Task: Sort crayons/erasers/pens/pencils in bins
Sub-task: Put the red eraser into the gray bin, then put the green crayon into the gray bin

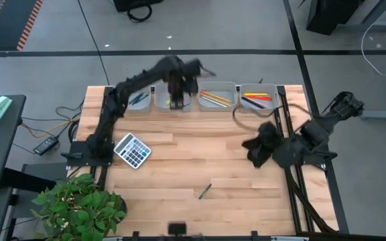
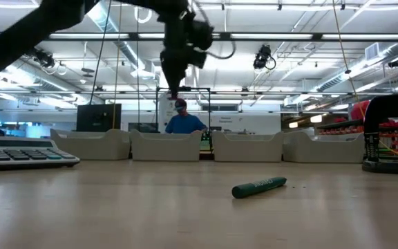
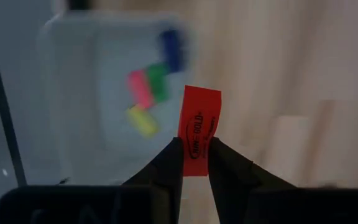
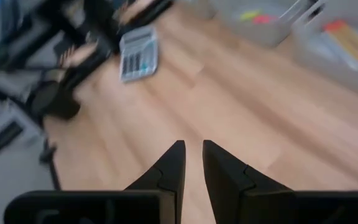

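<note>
Already most of the sorting looks done. Four bins (image 1: 236, 85) stand in a row along the far edge of the tabletop (image 1: 213, 161), and each has something in it: bluish items in the one nearest the left corner, erasers (image 3: 146, 99) in the second, pencils (image 1: 214, 99) in the third, orange and red sticks in the fourth.

Over the second bin hangs the left gripper (image 3: 195, 163), jaws narrow and pinched on a red eraser (image 3: 199, 127) that stands up between them, not yet released. Below it in that bin lie pink, green, yellow and blue erasers, close together.

At the right edge of the tabletop the right gripper (image 4: 193, 163) is moving, its jaws nearly together with a slim gap and nothing between them.

Left to do, by my reading: drop the red eraser, then deal with the green crayon (image 2: 259, 187) lying alone near the front edge, well apart from the bins. A grey calculator (image 1: 132, 150) sits toward the left edge and seems no part of the sort.
</note>
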You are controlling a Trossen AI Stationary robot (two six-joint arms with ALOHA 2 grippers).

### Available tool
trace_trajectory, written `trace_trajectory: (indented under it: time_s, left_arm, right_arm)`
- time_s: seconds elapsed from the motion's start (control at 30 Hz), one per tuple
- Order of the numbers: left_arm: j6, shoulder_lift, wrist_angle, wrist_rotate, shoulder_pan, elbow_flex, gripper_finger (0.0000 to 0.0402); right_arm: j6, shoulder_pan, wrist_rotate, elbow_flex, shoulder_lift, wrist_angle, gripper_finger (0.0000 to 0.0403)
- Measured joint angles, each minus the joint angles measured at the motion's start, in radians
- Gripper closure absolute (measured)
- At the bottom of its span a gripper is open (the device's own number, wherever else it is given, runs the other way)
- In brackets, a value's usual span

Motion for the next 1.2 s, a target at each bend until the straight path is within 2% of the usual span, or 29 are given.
trace_trajectory:
  time_s: [0.2,0.37,0.63,0.77,0.93,1.2]
  left_arm:
    - [-0.012,0.000,0.133,0.012,0.179,-0.004,0.0332]
    - [-0.061,0.012,0.206,0.104,0.265,-0.003,0.0330]
    - [-0.027,0.083,0.149,0.123,0.260,-0.004,0.0341]
    - [-0.045,0.133,0.187,0.062,0.250,-0.004,0.0338]
    - [-0.114,0.198,0.202,0.045,0.248,-0.004,0.0340]
    - [-0.116,0.279,0.189,0.038,0.230,-0.004,0.0348]
  right_arm:
    - [-0.054,-0.159,0.076,0.000,-0.099,0.003,0.0338]
    - [-0.122,-0.291,0.095,0.000,-0.167,0.004,0.0338]
    - [-0.122,-0.435,0.095,0.000,-0.226,0.029,0.0338]
    - [-0.122,-0.485,0.093,0.000,-0.226,0.057,0.0338]
    - [-0.123,-0.523,0.056,0.000,-0.223,0.097,0.0338]
    - [-0.078,-0.539,-0.008,0.000,-0.221,0.102,0.0338]
